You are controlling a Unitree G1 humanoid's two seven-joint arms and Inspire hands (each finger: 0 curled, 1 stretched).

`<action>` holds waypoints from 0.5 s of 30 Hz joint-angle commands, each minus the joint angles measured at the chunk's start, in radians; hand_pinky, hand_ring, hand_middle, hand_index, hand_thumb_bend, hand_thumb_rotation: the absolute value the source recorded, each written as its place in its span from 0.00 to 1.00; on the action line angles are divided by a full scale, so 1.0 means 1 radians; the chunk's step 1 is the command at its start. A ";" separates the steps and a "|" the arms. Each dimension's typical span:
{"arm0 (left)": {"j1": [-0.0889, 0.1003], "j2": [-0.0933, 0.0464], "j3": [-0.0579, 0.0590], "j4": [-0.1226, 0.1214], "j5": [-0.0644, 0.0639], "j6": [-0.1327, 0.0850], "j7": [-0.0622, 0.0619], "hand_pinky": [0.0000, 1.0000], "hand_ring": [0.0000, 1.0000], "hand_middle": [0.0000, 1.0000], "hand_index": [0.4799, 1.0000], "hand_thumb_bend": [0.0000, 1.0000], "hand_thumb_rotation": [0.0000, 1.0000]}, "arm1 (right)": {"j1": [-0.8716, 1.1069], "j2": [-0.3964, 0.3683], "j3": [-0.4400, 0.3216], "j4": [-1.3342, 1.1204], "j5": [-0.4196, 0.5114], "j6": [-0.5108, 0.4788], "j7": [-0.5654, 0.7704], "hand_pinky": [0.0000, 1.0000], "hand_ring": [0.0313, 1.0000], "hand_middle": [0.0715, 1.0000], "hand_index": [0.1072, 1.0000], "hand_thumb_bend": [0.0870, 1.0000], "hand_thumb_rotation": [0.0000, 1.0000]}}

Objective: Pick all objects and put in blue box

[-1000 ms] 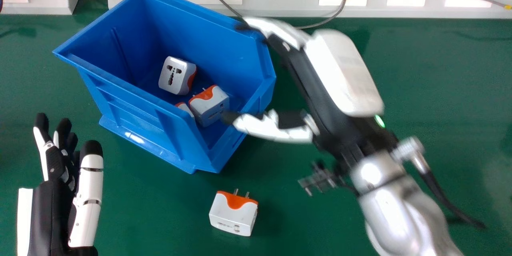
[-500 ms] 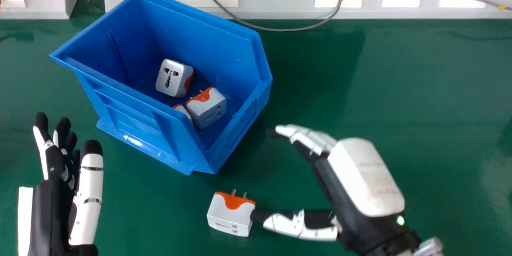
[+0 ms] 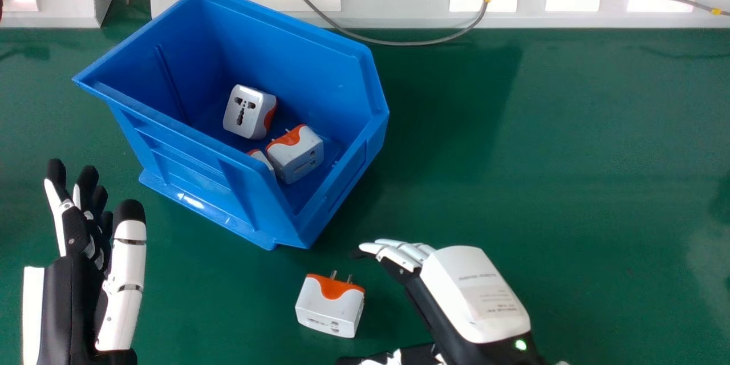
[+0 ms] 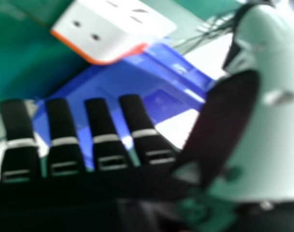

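Head view: one blue box (image 3: pixel 182 154), upper left to centre, with three plugs (image 3: pixel 295 155) inside, one mostly hidden behind its near wall. Fourth plug (image 3: pixel 325 309) on the table (image 3: pixel 559 125), lower centre, prongs toward the box. Two hands: right hand (image 3: pixel 476 293), lower right, near that plug, fingers and thumb apart; left hand (image 3: pixel 74 291), lower left, fingers extended.
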 commanded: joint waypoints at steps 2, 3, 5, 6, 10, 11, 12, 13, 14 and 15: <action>0.002 0.009 0.008 -0.018 -0.010 -0.019 -0.003 1.00 1.00 1.00 0.98 0.30 0.72 | -0.040 0.016 0.019 0.029 -0.025 0.009 -0.024 0.65 0.77 0.80 0.77 0.58 0.54; 0.003 0.010 0.009 -0.018 -0.012 -0.017 -0.004 1.00 1.00 1.00 0.98 0.28 0.70 | -0.049 0.020 0.024 0.043 -0.031 0.014 -0.028 0.65 0.77 0.80 0.76 0.59 0.55; 0.005 0.011 0.010 -0.018 -0.013 -0.018 -0.005 1.00 1.00 1.00 0.98 0.27 0.69 | -0.067 0.027 0.034 0.063 -0.043 0.026 -0.027 0.65 0.77 0.80 0.77 0.58 0.56; 0.005 0.013 0.010 -0.016 -0.015 -0.019 -0.006 1.00 1.00 1.00 0.98 0.27 0.69 | -0.075 0.029 0.039 0.071 -0.047 0.031 -0.024 0.65 0.77 0.80 0.77 0.59 0.57; 0.005 0.014 0.011 -0.015 -0.027 -0.017 -0.009 1.00 1.00 1.00 0.98 0.27 0.70 | -0.112 0.039 0.061 0.110 -0.065 0.047 -0.024 0.65 0.77 0.80 0.77 0.58 0.58; 0.005 0.013 0.012 -0.016 -0.025 -0.016 -0.007 1.00 1.00 1.00 0.98 0.27 0.70 | -0.123 0.042 0.066 0.121 -0.069 0.052 -0.022 0.65 0.77 0.81 0.77 0.58 0.59; 0.004 0.013 0.013 -0.016 -0.022 -0.016 -0.005 1.00 1.00 1.00 0.98 0.26 0.70 | -0.132 0.046 0.072 0.130 -0.070 0.057 -0.019 0.65 0.77 0.81 0.77 0.58 0.58; 0.004 0.014 0.013 -0.015 -0.023 -0.018 -0.007 1.00 1.00 1.00 0.97 0.27 0.70 | -0.141 0.048 0.077 0.137 -0.072 0.062 -0.016 0.65 0.77 0.81 0.78 0.58 0.58; 0.004 0.016 0.014 -0.014 -0.024 -0.019 -0.009 1.00 1.00 1.00 0.97 0.28 0.70 | -0.149 0.050 0.083 0.143 -0.077 0.068 -0.014 0.65 0.77 0.81 0.78 0.58 0.58; 0.004 0.017 0.015 -0.014 -0.025 -0.018 -0.010 1.00 1.00 1.00 0.97 0.29 0.70 | -0.156 0.053 0.088 0.150 -0.078 0.072 -0.014 0.65 0.77 0.81 0.78 0.58 0.58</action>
